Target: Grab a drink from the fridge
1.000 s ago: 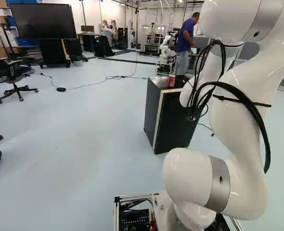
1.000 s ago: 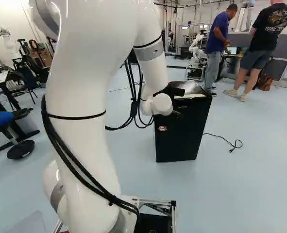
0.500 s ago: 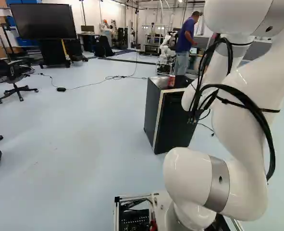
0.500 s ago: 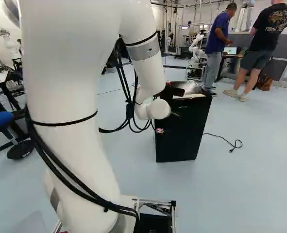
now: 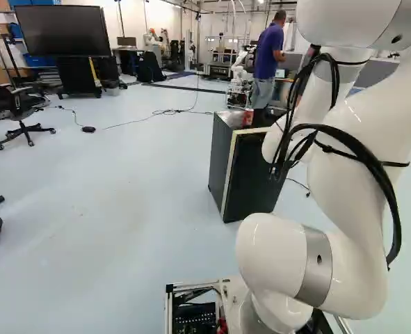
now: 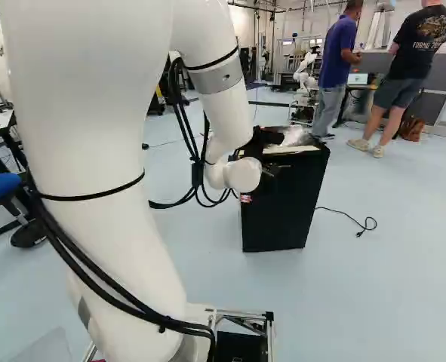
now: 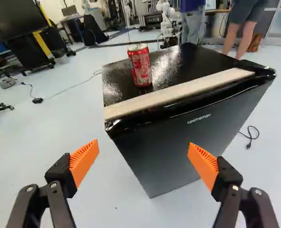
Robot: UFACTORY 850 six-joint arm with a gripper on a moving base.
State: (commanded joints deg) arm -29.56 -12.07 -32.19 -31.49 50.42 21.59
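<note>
In the right base view my gripper [image 6: 260, 142] shows as a dark shape beyond the white wrist, in front of the black fridge [image 6: 290, 211]. In the wrist view the gripper [image 7: 143, 145] stands open, its orange pads wide apart with nothing gripped. Ahead of it is the small fridge [image 7: 173, 147], door shut, with a pale strip along the top front edge. A red drink can [image 7: 140, 66] stands upright on the fridge's black top, near the corner beyond the strip. The left base view shows the can [image 5: 248, 117] beside the arm. The fridge's inside is hidden.
A cable [image 6: 351, 219] lies on the floor beside the fridge, and another [image 5: 139, 122] runs across the floor behind it. Farther back are a large screen [image 5: 62, 31], an office chair [image 5: 21, 111] and another robot [image 5: 240, 69].
My arm has shifted left in the right base view and slightly right in the left base view, its wrist drawing a little back from the fridge. Base, fridge and can have stayed put.
</note>
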